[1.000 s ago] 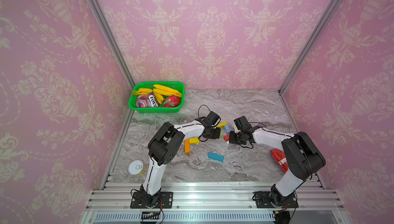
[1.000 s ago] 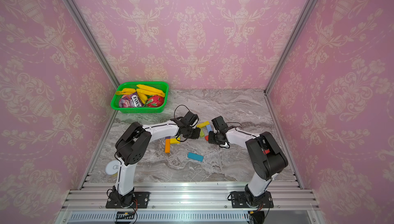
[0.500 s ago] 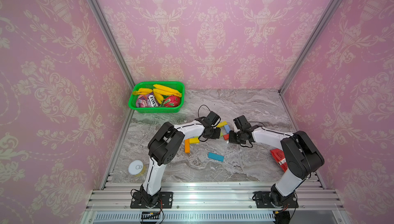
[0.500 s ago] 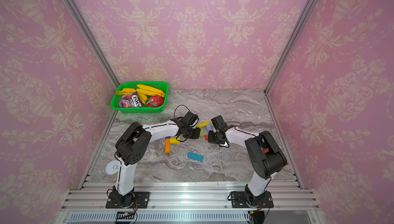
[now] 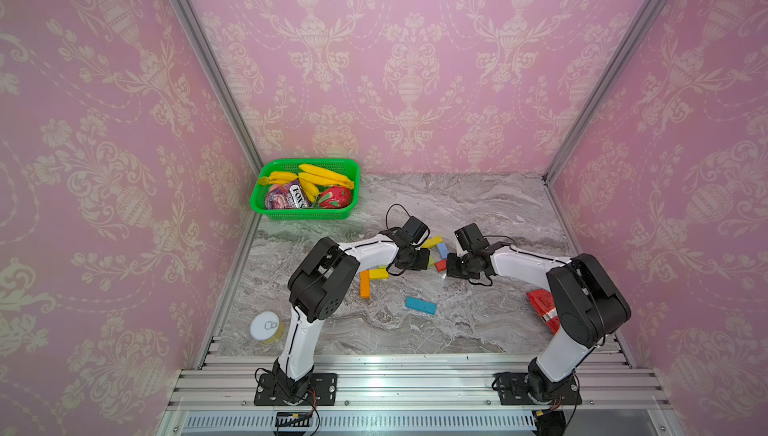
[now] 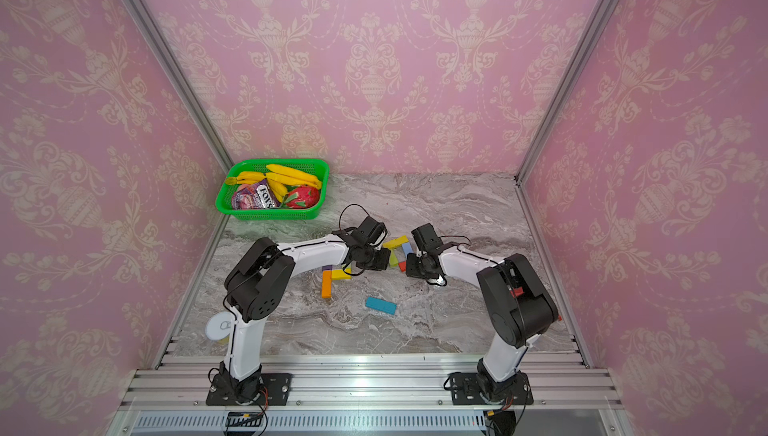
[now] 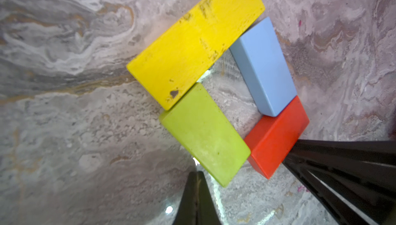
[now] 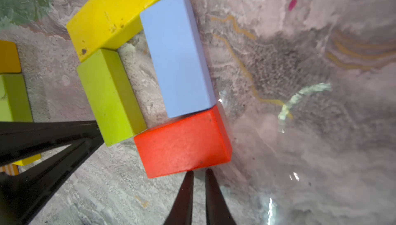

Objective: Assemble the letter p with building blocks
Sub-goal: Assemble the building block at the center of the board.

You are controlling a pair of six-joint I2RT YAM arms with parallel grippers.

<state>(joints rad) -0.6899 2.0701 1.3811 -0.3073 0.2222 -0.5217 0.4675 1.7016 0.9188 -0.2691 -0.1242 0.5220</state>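
**Bowl of the P closed; both fingers empty; stem outstanding**

The left fingers (image 7: 196, 183) are clenched on nothing. Their tip is just beside the free end of the lime green block (image 7: 203, 136); contact cannot be confirmed. The right fingers (image 8: 191, 180) stand a slit apart, likewise empty, with tips against the outer face of the red block (image 8: 182, 142). Both serve as pushers, not holders.

Change: against the top views of a second ago, the arms have barely shifted and the red block has been nudged slightly back, toward the light blue one. Judgement: squaring-up is all but finished. The yellow block (image 7: 195, 48), lime green, light blue block (image 7: 263, 67) and red meet end to end round a small bare gap. They form the bowl in the middle of the bench (image 5: 478, 214). The stem is not yet laid.

Room: spare blocks, the orange block (image 5: 364, 283) among them, crowd beneath the left arm. The teal block (image 5: 420, 305) lies alone nearer the rail. Open bench lies behind the bowl, with the walls well apart. The two sets of fingers sit near each other, so withdrawal wants care.
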